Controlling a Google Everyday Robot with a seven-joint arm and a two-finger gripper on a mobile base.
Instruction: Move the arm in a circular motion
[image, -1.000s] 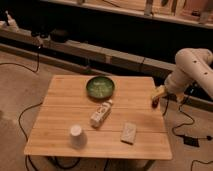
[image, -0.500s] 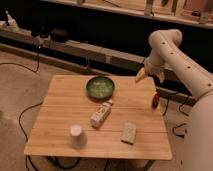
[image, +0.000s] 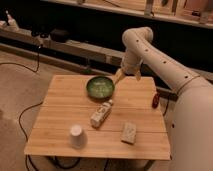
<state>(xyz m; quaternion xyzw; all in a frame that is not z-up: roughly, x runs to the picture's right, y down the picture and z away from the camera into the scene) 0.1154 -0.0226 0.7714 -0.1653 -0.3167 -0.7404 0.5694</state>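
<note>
The arm (image: 159, 59) arches in from the right, its gripper (image: 118, 76) hanging by the bowl's (image: 99, 88) rim near the table's (image: 62, 112) far edge; the gripper is open.

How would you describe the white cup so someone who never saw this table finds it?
Start at the wooden table, with the arm over it and its gripper beside the green bowl at the far side. The cup stands alone at the near left corner. It is plain white and upside down, unlike the lying bottle and flat pale block to its right.
</note>
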